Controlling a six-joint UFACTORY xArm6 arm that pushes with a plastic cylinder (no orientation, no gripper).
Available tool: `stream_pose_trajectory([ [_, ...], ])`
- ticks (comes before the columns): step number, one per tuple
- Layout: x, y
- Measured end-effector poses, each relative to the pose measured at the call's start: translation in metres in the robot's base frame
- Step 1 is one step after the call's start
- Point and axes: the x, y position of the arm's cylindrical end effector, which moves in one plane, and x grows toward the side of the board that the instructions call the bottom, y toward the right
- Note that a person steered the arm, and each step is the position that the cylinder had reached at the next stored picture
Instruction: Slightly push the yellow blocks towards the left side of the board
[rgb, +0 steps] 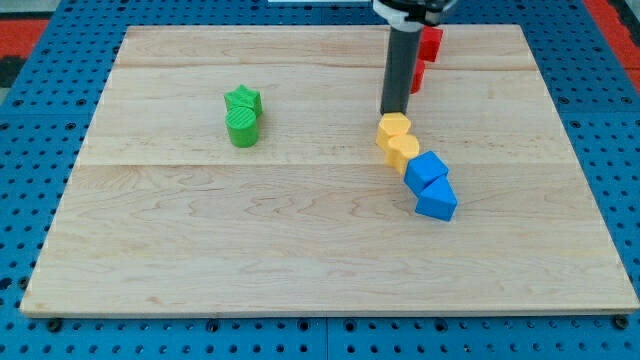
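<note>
My tip (393, 112) sits just beyond the yellow blocks (397, 141) (no hand here), not on their right.

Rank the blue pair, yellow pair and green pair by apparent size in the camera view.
1. Blue pair, clearly largest, though nearest the view's bottom, which may flatter it.
2. Yellow pair and green pair look about alike; I won't rank them.
My tip sits just beyond the yellow pair.

My tip (394, 111) seemingly touches the yellow blocks (397, 141) from the far side
</note>
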Motion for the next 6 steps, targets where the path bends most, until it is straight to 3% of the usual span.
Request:
stream_pose_trajectory([
  [1,0.028,0.047],
  [2,0.055,0.038],
  [3,0.055,-0.013],
  [5,0.088,-0.03],
  [6,0.118,-0.067],
])
